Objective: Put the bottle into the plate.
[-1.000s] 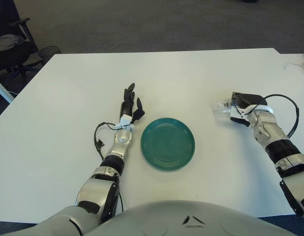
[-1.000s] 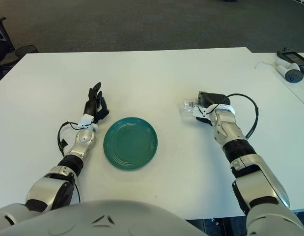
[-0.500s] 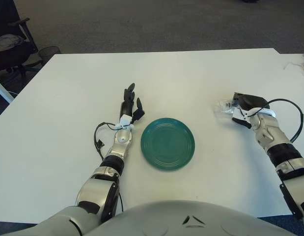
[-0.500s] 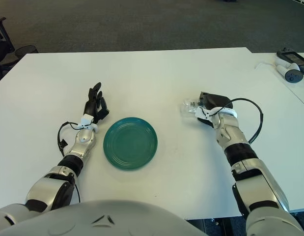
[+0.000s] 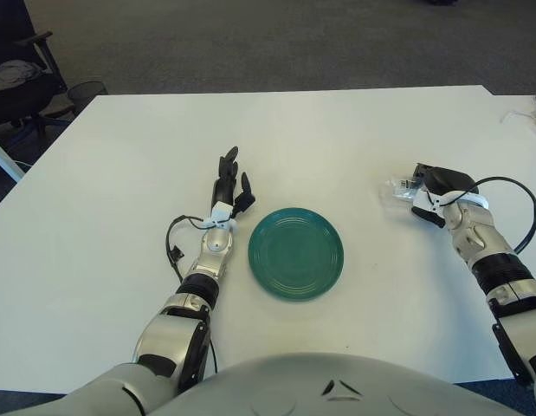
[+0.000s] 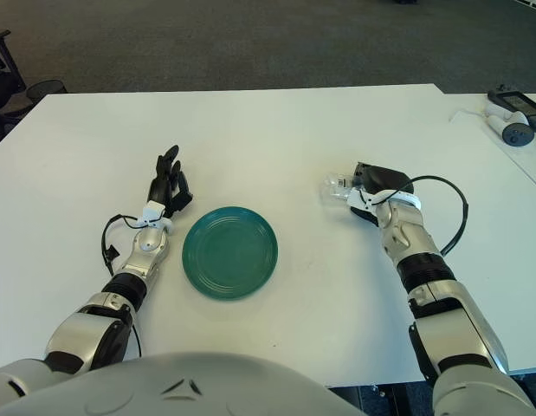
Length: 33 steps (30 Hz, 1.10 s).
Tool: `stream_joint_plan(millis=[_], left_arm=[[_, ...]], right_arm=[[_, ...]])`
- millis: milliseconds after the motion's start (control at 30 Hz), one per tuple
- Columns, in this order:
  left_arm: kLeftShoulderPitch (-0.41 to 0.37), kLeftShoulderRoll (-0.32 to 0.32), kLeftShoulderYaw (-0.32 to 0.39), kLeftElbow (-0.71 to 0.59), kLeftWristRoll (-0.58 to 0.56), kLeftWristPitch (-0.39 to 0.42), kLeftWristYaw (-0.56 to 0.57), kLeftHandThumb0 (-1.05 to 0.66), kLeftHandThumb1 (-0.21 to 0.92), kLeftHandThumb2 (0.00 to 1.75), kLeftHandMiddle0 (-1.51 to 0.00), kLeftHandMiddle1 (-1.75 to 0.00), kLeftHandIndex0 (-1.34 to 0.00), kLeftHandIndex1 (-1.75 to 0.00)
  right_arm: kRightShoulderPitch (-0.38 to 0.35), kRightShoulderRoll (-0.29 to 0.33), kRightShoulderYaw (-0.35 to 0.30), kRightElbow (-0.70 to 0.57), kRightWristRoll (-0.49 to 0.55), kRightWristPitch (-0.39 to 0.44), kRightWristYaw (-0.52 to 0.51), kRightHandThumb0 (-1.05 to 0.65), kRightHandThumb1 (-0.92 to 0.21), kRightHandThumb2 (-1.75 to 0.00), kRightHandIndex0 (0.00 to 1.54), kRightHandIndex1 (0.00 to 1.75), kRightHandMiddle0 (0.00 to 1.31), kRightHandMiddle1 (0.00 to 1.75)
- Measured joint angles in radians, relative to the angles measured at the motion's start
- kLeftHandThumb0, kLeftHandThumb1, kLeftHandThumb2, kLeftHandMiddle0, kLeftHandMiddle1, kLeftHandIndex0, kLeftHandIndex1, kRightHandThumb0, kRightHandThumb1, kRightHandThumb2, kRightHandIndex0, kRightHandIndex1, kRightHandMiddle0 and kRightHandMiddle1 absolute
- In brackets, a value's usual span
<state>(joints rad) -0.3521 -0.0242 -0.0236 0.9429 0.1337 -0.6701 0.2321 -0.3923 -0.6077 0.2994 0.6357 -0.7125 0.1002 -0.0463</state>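
A small clear plastic bottle (image 5: 396, 187) lies on its side on the white table (image 5: 337, 130), well to the right of the green plate (image 5: 295, 253). My right hand (image 5: 434, 185) has its dark fingers curled over the bottle's right end, and the other end sticks out to the left. The plate holds nothing. My left hand (image 5: 229, 181) shows just left of the plate's upper edge, fingers stretched out and pointing away from me, holding nothing.
A black office chair (image 5: 16, 69) stands off the table's far left corner. A second table at the far right carries a white device (image 6: 513, 131) and a dark remote (image 6: 515, 100). Black cables loop beside both wrists.
My right hand has shifted a little to the right, away from the plate, and the bottle has gone with it. The left hand and the plate stay put.
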Motion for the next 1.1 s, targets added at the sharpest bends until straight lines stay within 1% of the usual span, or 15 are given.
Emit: stream_joint_plan(millis=[100,267,333,433,567,700,833,900,1033,1100], left_arm=[[0.000,0.000,0.000,0.000,0.000,-0.001,0.000,-0.80,0.92,1.00,-0.31,-0.01,0.00,-0.58],[0.001,0.001,0.000,0.000,0.000,-0.001,-0.001,-0.80,0.92,1.00,-0.31,-0.01,0.00,-0.58],[0.001,0.001,0.001,0.001,0.000,-0.002,-0.002,-0.79,0.92,1.00,-0.31,-0.01,0.00,-0.58],[0.001,0.003,0.002,0.000,-0.003,-0.005,-0.003,-0.79,0.92,0.99,-0.31,-0.01,0.00,-0.59],[-0.002,0.005,0.003,-0.003,-0.005,-0.007,-0.003,-0.78,0.92,0.99,-0.31,-0.01,0.00,-0.60],[-0.006,0.004,0.003,-0.006,-0.005,-0.007,-0.003,-0.77,0.92,0.98,-0.32,-0.01,0.00,-0.62],[-0.006,0.003,0.003,-0.006,-0.006,-0.005,-0.003,-0.77,0.92,0.97,-0.32,-0.01,0.00,-0.63],[-0.006,0.003,0.003,-0.004,-0.006,-0.005,-0.003,-0.76,0.92,0.97,-0.32,-0.02,0.00,-0.63],[-0.006,0.003,0.002,0.001,-0.005,-0.005,-0.003,-0.76,0.92,0.97,-0.33,-0.02,0.00,-0.64],[-0.006,0.004,0.002,0.003,-0.005,-0.005,-0.003,-0.77,0.92,0.97,-0.33,-0.02,0.00,-0.64]], right_arm=[[0.013,-0.010,-0.007,-0.026,0.010,0.004,0.017,0.00,0.03,-1.69,0.89,1.67,0.64,1.75],[0.034,-0.032,-0.021,-0.112,0.029,0.049,0.104,0.00,0.02,-1.68,0.88,1.68,0.63,1.75],[0.034,-0.036,-0.026,-0.149,0.031,0.076,0.144,0.00,0.01,-1.68,0.88,1.69,0.63,1.75],[0.034,-0.033,-0.034,-0.241,0.036,0.166,0.244,0.00,0.01,-1.68,0.88,1.68,0.63,1.75],[0.034,-0.014,-0.042,-0.383,0.038,0.250,0.321,0.00,0.00,-1.66,0.87,1.68,0.62,1.75],[0.033,0.012,-0.072,-0.537,0.061,0.306,0.368,0.00,-0.02,-1.64,0.86,1.67,0.61,1.75],[0.024,0.058,-0.116,-0.691,0.123,0.327,0.393,0.00,-0.04,-1.61,0.85,1.66,0.59,1.75],[0.014,0.079,-0.128,-0.765,0.150,0.337,0.407,0.00,-0.04,-1.60,0.85,1.66,0.59,1.75],[-0.010,0.107,-0.134,-0.920,0.181,0.340,0.440,0.00,-0.05,-1.59,0.85,1.64,0.58,1.75],[-0.028,0.115,-0.134,-0.976,0.188,0.338,0.449,0.00,-0.06,-1.58,0.84,1.64,0.58,1.75]])
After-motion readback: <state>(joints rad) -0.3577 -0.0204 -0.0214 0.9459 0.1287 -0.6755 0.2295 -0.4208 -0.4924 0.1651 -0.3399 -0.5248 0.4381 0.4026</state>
